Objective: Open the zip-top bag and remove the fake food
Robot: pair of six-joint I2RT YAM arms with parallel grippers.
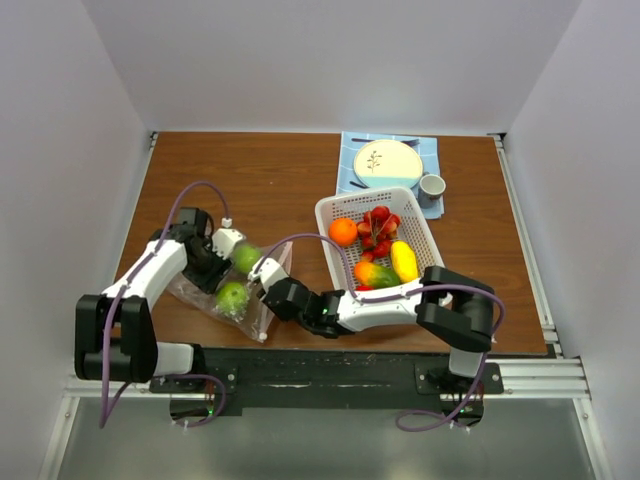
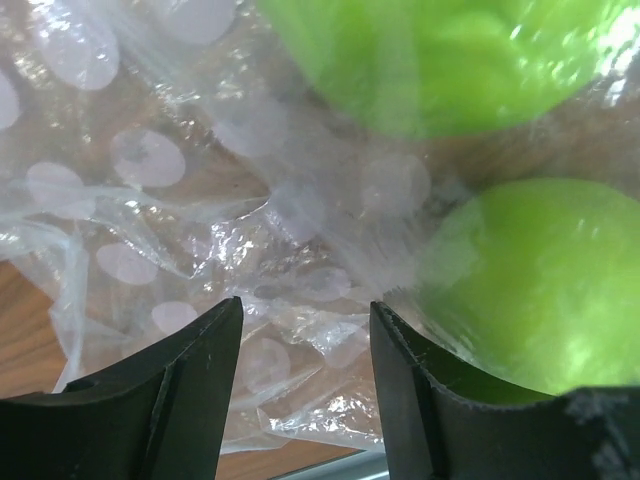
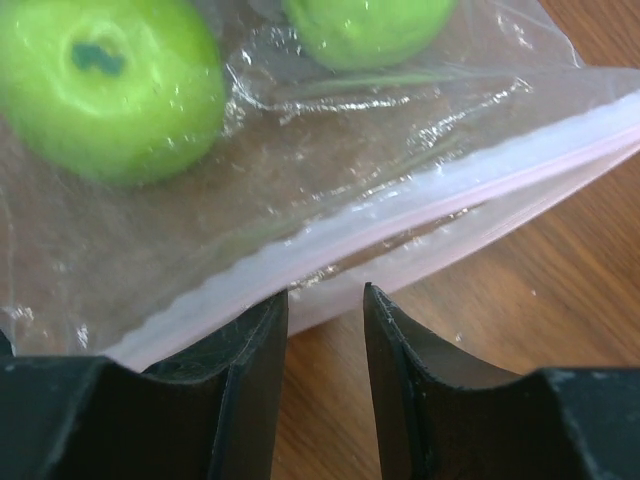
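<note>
The zip-top bag (image 1: 225, 300) lies crumpled at the table's front left with two green round fruits (image 1: 246, 258) (image 1: 232, 296) inside. My left gripper (image 1: 216, 262) is open over the bag's far end. In the left wrist view its jaws (image 2: 305, 312) stand apart above crinkled plastic (image 2: 200, 200), with a green fruit (image 2: 540, 290) beside the right finger. My right gripper (image 1: 268, 280) is open at the bag's zip edge. In the right wrist view its fingertips (image 3: 325, 295) just reach the pinkish zip strip (image 3: 420, 190), with one lip of the bag's edge between them. Both green fruits (image 3: 105, 85) (image 3: 365, 25) lie behind the strip.
A white perforated basket (image 1: 330, 205) at centre right holds an orange (image 1: 343, 231), strawberries (image 1: 378, 228), a lemon (image 1: 404, 260) and a red-green fruit (image 1: 372, 272). Behind it a plate (image 1: 387, 163) and a cup (image 1: 432, 185) sit on a blue mat. The walls stand close on three sides.
</note>
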